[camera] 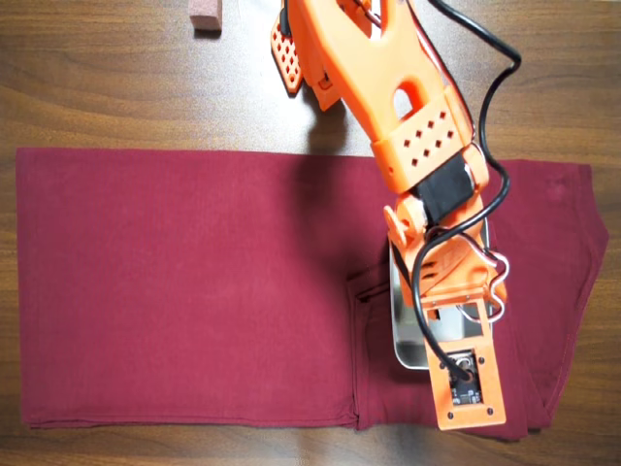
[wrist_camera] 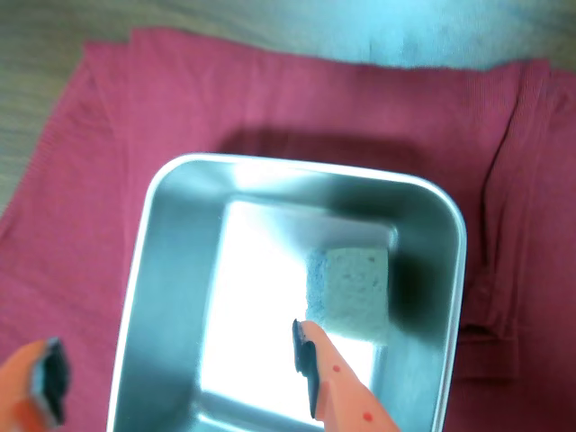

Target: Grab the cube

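Likely hobby or home bench setup, not an industrial cell: dark wood-grain desk (camera: 116,87), dark red cloth (camera: 184,291) spread as a work mat, orange 3D-printed arm (camera: 388,78) with exposed black cables (camera: 500,87) and bare circuit board (camera: 468,383).

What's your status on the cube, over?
Hand open, empty, above the metal tray. Cube lies inside the tray, beside one finger, not between them. Nothing blocking it.
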Controlling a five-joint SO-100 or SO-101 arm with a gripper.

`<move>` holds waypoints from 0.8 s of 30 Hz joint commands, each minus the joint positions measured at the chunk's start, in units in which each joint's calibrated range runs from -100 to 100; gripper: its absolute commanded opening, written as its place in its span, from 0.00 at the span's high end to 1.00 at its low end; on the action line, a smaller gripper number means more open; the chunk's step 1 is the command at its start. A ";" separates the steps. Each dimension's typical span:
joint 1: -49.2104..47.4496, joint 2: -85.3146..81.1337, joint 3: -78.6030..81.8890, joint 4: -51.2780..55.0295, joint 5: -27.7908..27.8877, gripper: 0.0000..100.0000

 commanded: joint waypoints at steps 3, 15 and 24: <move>2.64 -1.98 -3.06 3.72 0.54 0.66; 34.12 -64.92 36.54 0.31 10.94 1.00; 33.93 -79.48 63.94 6.58 10.94 1.00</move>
